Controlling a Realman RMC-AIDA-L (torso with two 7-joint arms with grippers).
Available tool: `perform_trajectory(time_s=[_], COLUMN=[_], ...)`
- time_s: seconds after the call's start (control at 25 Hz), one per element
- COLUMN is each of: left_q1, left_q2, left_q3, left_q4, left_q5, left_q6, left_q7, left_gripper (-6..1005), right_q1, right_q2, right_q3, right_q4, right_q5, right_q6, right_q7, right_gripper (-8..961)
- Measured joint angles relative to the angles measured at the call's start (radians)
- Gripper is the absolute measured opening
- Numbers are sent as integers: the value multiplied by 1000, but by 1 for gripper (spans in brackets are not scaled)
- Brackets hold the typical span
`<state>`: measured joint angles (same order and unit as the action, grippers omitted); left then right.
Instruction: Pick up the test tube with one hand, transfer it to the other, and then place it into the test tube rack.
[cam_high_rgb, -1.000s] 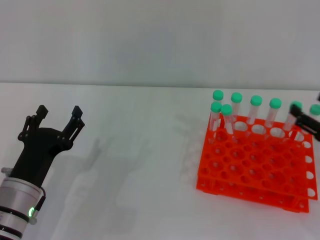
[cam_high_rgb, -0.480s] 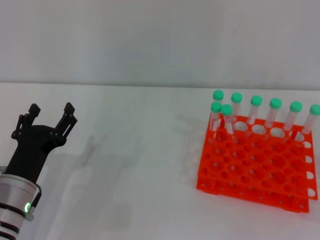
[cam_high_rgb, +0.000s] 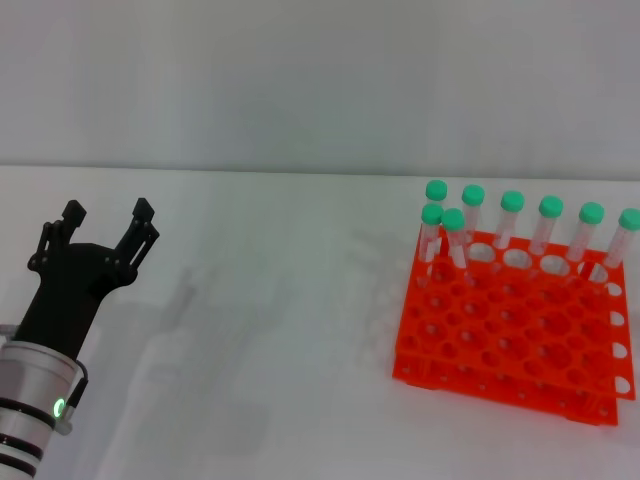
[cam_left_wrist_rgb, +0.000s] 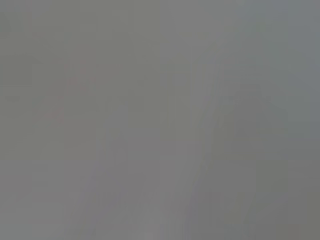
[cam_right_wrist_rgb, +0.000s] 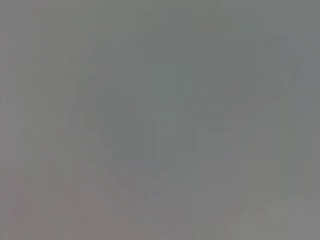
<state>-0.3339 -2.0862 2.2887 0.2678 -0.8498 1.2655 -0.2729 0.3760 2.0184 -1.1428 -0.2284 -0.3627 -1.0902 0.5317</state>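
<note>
The orange test tube rack (cam_high_rgb: 510, 330) stands on the white table at the right in the head view. Several clear test tubes with green caps stand upright in its back holes, such as one at the right end (cam_high_rgb: 590, 230). My left gripper (cam_high_rgb: 105, 225) is open and empty over the table at the far left, far from the rack. My right gripper is out of view. Both wrist views show only plain grey.
The white table (cam_high_rgb: 270, 330) stretches between my left gripper and the rack. A pale wall rises behind the table's far edge.
My right gripper, at the right-end tube a second ago, has left the view. My left gripper has barely moved, still open.
</note>
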Motion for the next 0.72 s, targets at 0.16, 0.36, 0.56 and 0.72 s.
perform_trajectory(time_s=[0.16,0.36,0.56,0.72], left_q1=[-2,-3,-21,-34], left_q2=[0,-1,1,2], left_q3=[0,0,0,0], left_q4=[-4,-10,-50,-73], left_q5=[-1,-13,-36,-40], left_q6=[-2,-6,-14,-31], left_q7=[-4,-64,-152,-153], left_gripper=[895,895,895,895], right_q1=[1,3,4,4], right_q2=[0,1,3,5], right_q3=[0,0,-5,-9], right_q4=[16,38,49,58], right_q5=[0,1,1,-1], right_q6=[0,1,-5,-6], right_q7=[0,-1,-1,0], right_gripper=[874,874,874,874])
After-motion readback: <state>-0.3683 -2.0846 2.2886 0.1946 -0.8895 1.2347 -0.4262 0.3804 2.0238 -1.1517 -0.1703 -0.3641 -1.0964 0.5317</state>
